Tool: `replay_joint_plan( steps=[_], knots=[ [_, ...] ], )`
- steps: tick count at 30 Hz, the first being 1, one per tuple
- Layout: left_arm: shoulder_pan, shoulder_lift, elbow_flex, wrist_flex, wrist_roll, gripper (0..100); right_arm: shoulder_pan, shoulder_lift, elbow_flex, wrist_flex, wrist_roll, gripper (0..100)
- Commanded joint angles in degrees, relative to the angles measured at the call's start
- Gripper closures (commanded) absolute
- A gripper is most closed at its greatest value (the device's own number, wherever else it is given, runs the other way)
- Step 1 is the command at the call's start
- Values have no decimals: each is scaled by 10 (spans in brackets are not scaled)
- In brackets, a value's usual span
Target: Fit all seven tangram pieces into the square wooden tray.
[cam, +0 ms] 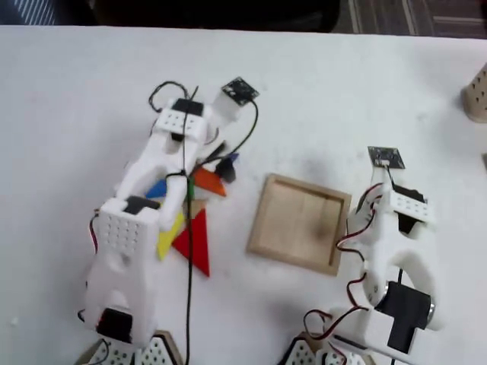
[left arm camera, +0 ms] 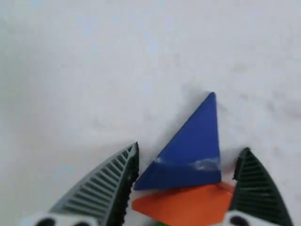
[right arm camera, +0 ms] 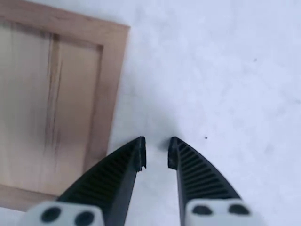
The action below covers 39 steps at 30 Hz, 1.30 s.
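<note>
Straddles the blue triangle point(left arm camera: 190, 153) with the left gripper point(left arm camera: 189, 149), wide open and empty, base edge lying crosswise between the tips.

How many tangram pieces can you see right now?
7, all left of the tray by the left arm: dark blue, orange, green sliver, light blue, yellow, red, tan.

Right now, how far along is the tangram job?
Done: nothing; the wooden tray holds no piece yet. In hand: the left arm's jaws stand open on either side of the blue triangle, which lies on the table next to the orange piece. Left: every piece in view, the red triangle and yellow piece included, is outside the tray. The right arm's jaws sit beside the tray, holding nothing.
</note>
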State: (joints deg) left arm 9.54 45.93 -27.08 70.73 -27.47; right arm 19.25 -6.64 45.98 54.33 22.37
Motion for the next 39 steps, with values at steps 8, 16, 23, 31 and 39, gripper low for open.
replay_joint_plan(
  steps=[8, 16, 23, 31, 39],
  knots=[
    [25, 0, -43, 76, 7, 771, -12, -16, 1, -2, 6, 917],
    [-7, -1, -46, 137, 193, 779, -12, -16, 1, -2, 6, 917],
    [-65, -1, -45, 146, 459, 779, -12, -16, 1, -2, 7, 917],
    [-83, -2, -83, 138, 558, 755, -12, -17, 1, -2, 7, 917],
    [-83, -2, -122, 133, 383, 662, -12, -17, 1, -2, 7, 917]
  ],
)
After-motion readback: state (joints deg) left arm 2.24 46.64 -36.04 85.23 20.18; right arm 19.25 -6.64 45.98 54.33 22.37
